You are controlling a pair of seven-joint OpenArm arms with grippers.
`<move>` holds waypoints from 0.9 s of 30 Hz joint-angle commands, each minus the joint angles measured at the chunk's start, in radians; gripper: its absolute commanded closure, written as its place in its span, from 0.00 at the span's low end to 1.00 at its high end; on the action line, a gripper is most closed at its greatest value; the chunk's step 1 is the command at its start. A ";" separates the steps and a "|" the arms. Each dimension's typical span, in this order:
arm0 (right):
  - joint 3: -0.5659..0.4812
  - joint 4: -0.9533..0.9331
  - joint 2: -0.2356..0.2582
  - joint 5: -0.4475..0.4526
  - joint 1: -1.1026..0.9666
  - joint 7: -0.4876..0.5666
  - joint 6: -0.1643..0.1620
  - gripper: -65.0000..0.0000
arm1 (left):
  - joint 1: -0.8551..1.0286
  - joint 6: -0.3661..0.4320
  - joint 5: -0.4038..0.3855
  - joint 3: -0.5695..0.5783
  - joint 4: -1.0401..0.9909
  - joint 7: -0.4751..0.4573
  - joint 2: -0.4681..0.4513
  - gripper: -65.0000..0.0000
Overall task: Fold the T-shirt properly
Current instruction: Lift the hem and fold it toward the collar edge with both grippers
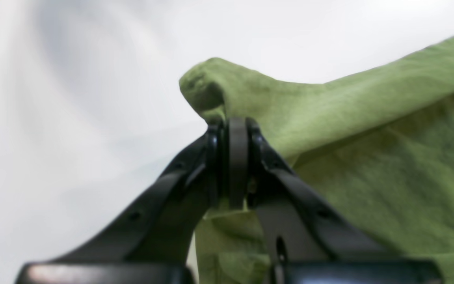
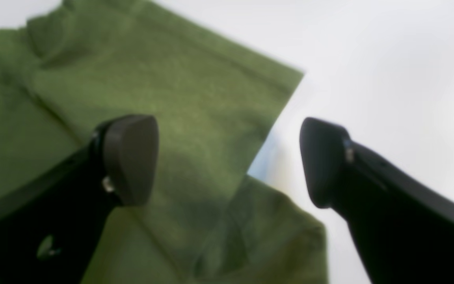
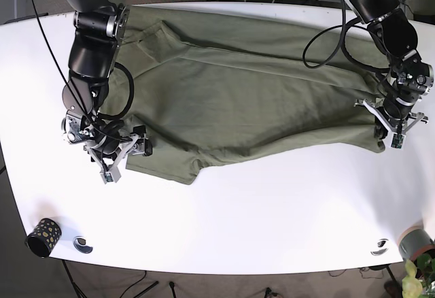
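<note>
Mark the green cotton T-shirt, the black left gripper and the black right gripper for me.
green cotton T-shirt [image 3: 251,94], base view, middle of the spread body.
black left gripper [image 1: 237,130], left wrist view, closed fingertips pinching a shirt corner.
black right gripper [image 2: 227,161], right wrist view, gap between its open fingertips.

**Three cameras: one overhead, two riding the wrists**

The base view looks steeply down from above, taking in most of the white rectangular table [image 3: 224,230] and the spread olive-green cotton T-shirt [image 3: 251,101].

The left wrist camera sits just behind the black left gripper [image 1: 237,130], very close to a bunched shirt corner.

The right wrist camera peers between the spread black fingers [image 2: 130,157] of the right gripper [image 2: 227,161], blurred, close over a sleeve edge.

All three share shirt and tabletop.
</note>
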 commanded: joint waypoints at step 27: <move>-0.004 -0.045 -0.026 0.011 0.034 0.168 -0.002 0.87 | -0.017 0.002 -0.012 0.000 0.014 -0.021 -0.014 1.00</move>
